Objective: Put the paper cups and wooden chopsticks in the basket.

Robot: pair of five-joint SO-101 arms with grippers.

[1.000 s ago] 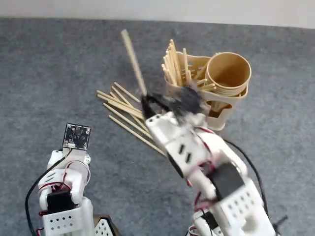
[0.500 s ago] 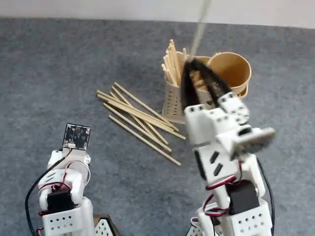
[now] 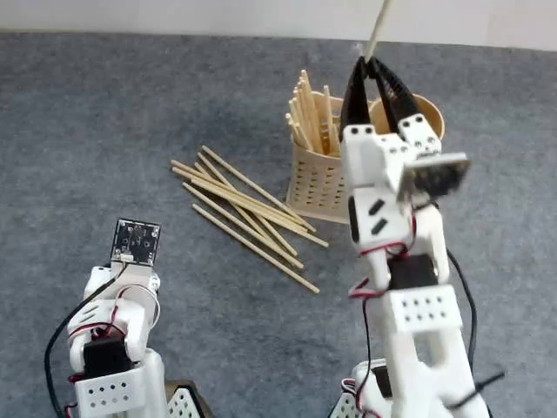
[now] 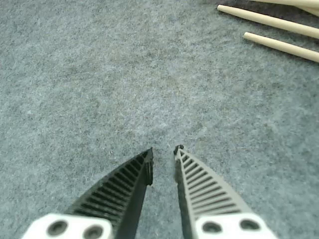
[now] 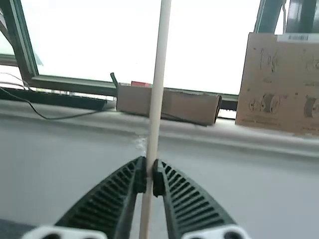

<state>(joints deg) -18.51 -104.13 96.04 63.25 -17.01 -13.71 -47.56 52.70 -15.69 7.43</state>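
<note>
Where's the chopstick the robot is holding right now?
In the high view, the chopstick is pinched in the right gripper, sticking up over the basket beside the paper cup, on the table's right side.

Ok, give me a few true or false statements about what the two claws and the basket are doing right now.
1. The right claw grips a chopstick. True.
2. The left claw holds a cup. False: it holds nothing, above the carpet.
3. Loose chopsticks lie on the carpet beside the basket. True.
4. The basket is empty. False: it holds upright sticks and paper cups.
</note>
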